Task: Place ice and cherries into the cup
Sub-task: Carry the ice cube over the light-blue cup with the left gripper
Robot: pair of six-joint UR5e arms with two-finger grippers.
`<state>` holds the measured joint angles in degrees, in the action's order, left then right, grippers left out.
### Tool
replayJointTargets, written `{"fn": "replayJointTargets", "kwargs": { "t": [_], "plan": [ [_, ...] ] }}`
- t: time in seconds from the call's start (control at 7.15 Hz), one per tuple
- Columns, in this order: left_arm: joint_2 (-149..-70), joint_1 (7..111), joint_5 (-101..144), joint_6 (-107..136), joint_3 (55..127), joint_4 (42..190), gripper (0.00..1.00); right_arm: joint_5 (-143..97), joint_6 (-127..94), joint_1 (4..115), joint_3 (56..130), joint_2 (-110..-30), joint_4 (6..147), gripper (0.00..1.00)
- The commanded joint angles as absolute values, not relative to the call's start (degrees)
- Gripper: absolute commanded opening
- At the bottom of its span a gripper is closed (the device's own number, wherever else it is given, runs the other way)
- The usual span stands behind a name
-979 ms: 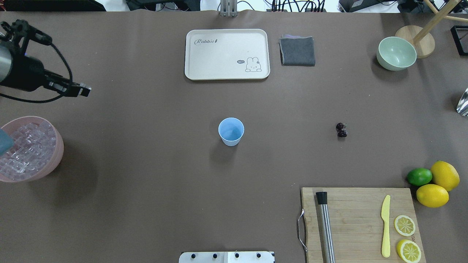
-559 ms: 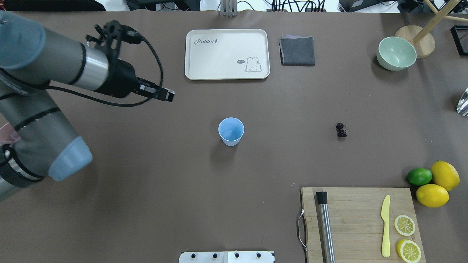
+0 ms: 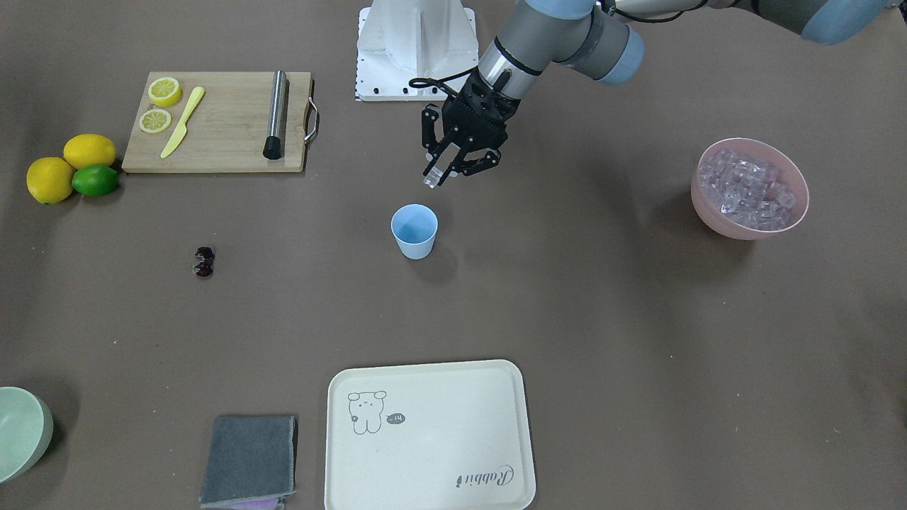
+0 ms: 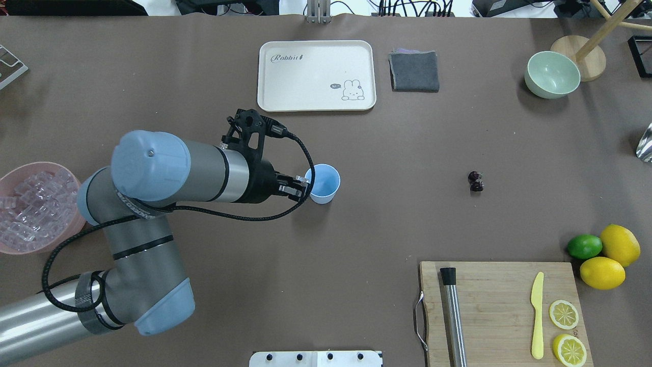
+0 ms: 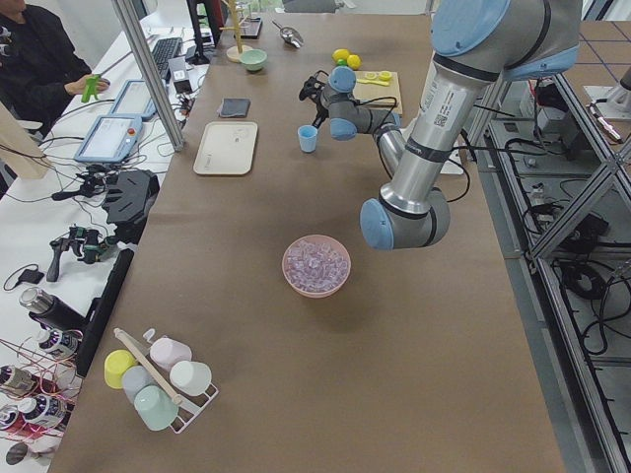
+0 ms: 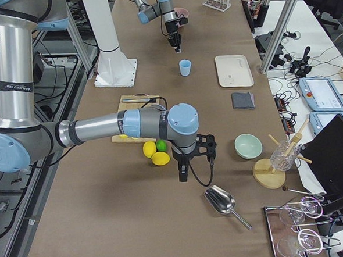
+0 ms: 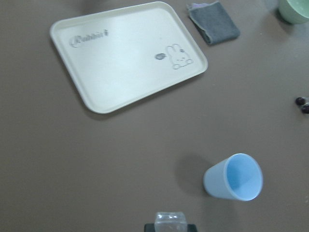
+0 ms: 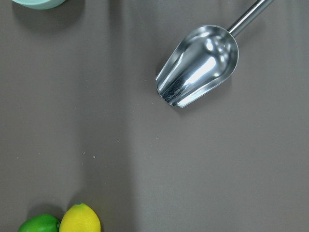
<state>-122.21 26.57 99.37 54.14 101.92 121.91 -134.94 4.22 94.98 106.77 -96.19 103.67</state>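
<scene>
Ice cube: one clear cube, pinched between the fingertips of the left pincer and carried above the table.
Cup: upright on the brown table, just ahead of the left pincer and a little to one side of it, below the fingertips. I judge the cube is not yet over the mouth. The inside shows plain blue, with no ice or fruit in it.
Cherries: on the bare table, past the cup from the left pincer and well apart from it, untouched.
Ice: the rest of the heap lies in the pink bowl, well behind the left pincer, back along its arm.
Progress: early, by my reading. Nothing is in the cup so far. The first cube has to be brought over the rim and dropped. Perhaps more ice should follow, and the cherries have yet to be fetched.
Left pincer: clamped on the cube, jaws narrowed to the cube's width. It touches nothing else and hangs clear of the cup's rim.
Right pincer: far from the cup, pointing down beside the lemons and near a metal scoop. It is wide open.
Farther out: a cream tray and a grey cloth lie beyond the left pincer, across the table.
</scene>
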Motion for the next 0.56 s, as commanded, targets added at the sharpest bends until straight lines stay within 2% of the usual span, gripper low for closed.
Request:
{"fn": "replayJointTargets", "kwargs": {
  "t": [0.0,0.42],
  "plan": [
    [-123.13,26.10,97.82,54.05,99.50,122.26,0.00,-134.91,4.22,95.01,106.79,-96.15,103.62,1.00],
    [-127.87,26.19,94.49,54.41,94.06,122.52,0.00,-134.91,4.22,94.92,106.70,-96.06,103.62,1.00]
  ]
}}
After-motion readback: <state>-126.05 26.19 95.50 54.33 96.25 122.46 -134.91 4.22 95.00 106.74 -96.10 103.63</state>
